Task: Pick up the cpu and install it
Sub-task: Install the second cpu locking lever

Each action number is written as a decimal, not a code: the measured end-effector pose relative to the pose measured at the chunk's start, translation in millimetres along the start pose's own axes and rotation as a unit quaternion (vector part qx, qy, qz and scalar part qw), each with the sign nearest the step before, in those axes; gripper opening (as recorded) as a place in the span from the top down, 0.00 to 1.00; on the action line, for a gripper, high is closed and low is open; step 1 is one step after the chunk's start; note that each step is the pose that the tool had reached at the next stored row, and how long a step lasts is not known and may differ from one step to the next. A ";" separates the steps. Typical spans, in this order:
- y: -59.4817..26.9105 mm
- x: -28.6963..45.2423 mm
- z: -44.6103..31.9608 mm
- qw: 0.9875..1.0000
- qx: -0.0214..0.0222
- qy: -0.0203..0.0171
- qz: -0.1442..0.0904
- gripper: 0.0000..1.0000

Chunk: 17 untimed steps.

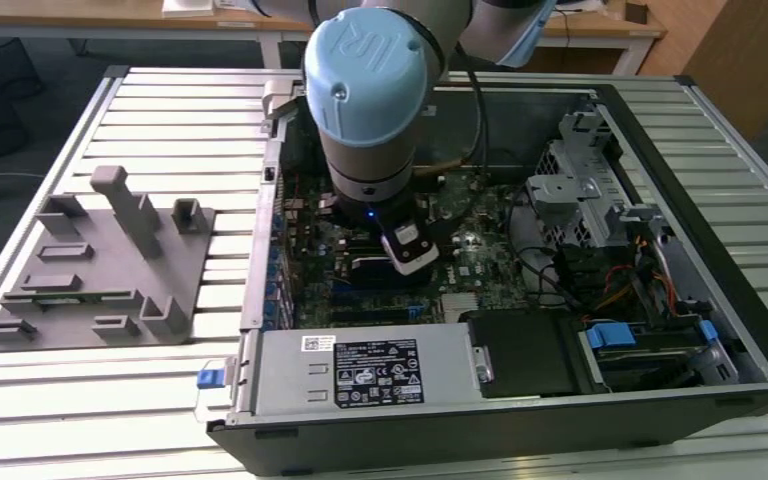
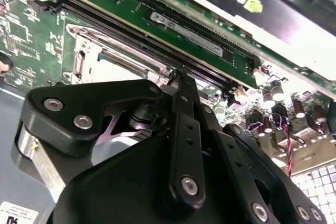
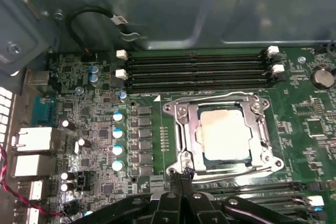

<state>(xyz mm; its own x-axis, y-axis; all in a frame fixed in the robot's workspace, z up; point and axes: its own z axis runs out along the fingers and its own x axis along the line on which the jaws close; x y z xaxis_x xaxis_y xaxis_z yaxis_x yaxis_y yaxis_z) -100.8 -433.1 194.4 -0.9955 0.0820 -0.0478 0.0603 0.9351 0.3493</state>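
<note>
The cpu (image 3: pixel 226 132), a flat square chip with a pale silver top, lies seated in the motherboard socket, with the metal load frame (image 3: pixel 181 124) closed around its edges. In the first wrist view my gripper (image 3: pixel 182 173) is at the socket's near edge, fingertips pressed together and touching the frame's rim by the thin wire lever. I cannot tell if anything is pinched between them. The second wrist view shows the black fingers (image 2: pixel 181 108) closed into one narrow blade pointing at the socket frame (image 2: pixel 86 51). In the exterior view the arm reaches down into the open computer case (image 1: pixel 704 120).
Memory slots (image 3: pixel 199 69) run beside the socket, and capacitors (image 3: pixel 118 132) stand on its other side. A graphics card (image 2: pixel 231 3) sits close by. Drive cages (image 1: pixel 584 190) and a power supply (image 1: pixel 371 370) crowd the case. A grey fixture block (image 1: pixel 97 270) lies at the exterior view's left.
</note>
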 end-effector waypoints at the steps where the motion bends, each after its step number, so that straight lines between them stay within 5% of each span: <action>1: -0.3 0.6 0.7 1.000 -0.002 0.000 0.000 0.89; 6: -1.3 1.4 4.2 1.000 -0.006 0.000 0.000 0.89; 17: -0.8 4.5 8.4 1.000 -0.008 0.000 0.001 0.89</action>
<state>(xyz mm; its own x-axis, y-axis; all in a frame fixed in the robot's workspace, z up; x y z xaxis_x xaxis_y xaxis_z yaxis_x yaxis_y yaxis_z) -104.7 -430.5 186.1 -0.9955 0.0827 -0.0466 0.0602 0.9295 0.3639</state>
